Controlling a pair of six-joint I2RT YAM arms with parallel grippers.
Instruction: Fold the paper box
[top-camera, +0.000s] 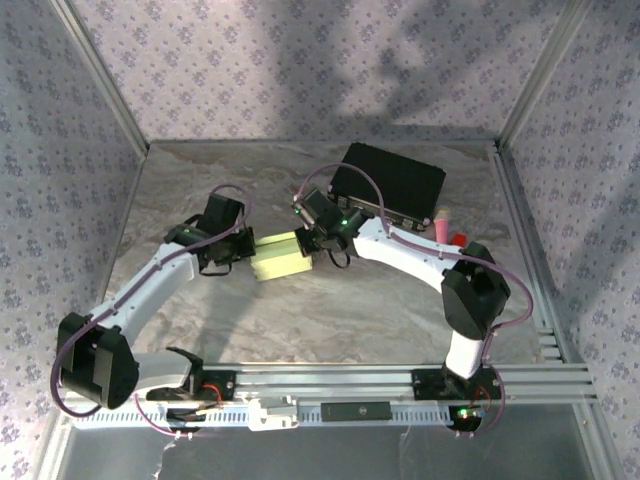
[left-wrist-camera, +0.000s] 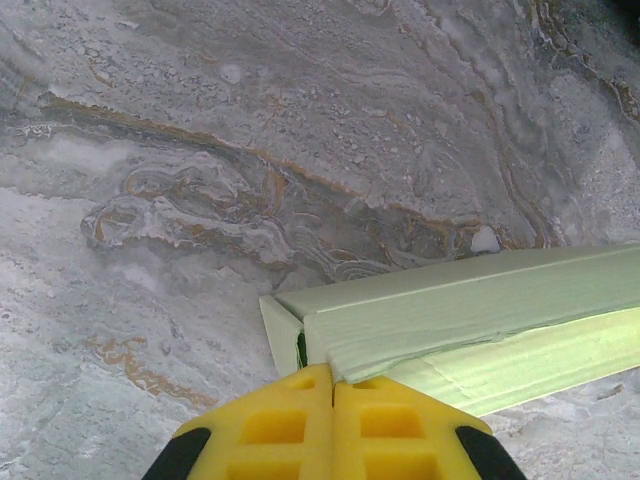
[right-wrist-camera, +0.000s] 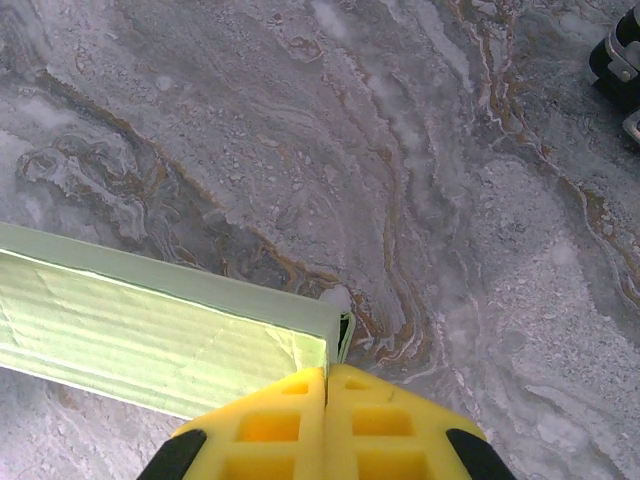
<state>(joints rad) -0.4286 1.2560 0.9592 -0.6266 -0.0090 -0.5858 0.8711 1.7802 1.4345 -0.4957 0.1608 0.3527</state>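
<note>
**Paper box (top-camera: 280, 256) touched at both ends**

The pale green paper box is seen held up over the middle of the grey marble bench (top-camera: 350, 310). The left end effector (top-camera: 246, 256) is placed at its left end, and the right end effector (top-camera: 308, 240) at its right end. Both pairs of yellow fingers (left-wrist-camera: 270, 425) are pressed tight together, with hardly a gap. In each wrist view the tips are seen right against a corner of the box. The card is pinched at both ends. A big black box (top-camera: 388, 185) is set further back, apart from the green one, with a small pink thing (top-camera: 441, 222) just beside it
</note>
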